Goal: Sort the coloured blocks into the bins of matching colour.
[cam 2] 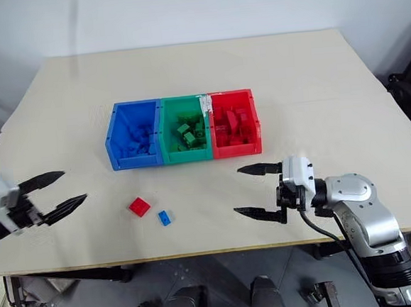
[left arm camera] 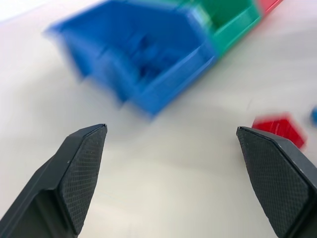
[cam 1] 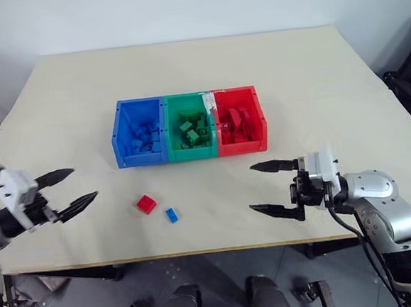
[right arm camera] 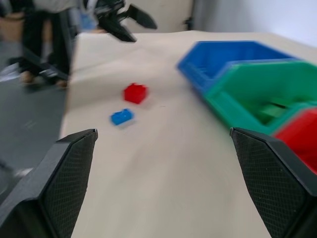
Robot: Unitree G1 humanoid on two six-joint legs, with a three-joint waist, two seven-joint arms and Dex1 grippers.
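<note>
Table top [cam 1: 315, 95]: plain beige, unpatterned.
Bins, one joined row: blue bin [cam 1: 122, 140], green bin [cam 1: 169, 131], red bin [cam 1: 258, 121]; white patch on the green–red rim.
Bin contents: blocks matching each bin's colour.
Loose on table: red block [cam 1: 146, 204], blue block [cam 1: 172, 215].
Left gripper [cam 1: 67, 190], right gripper [cam 1: 271, 187]: black fingers, cross-hatched pads [left arm camera: 84, 176]; white and silver housings.

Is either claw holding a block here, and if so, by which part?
Nothing is held. The left claw and right claw are both open and empty; the red block and blue block lie on the table.
</note>
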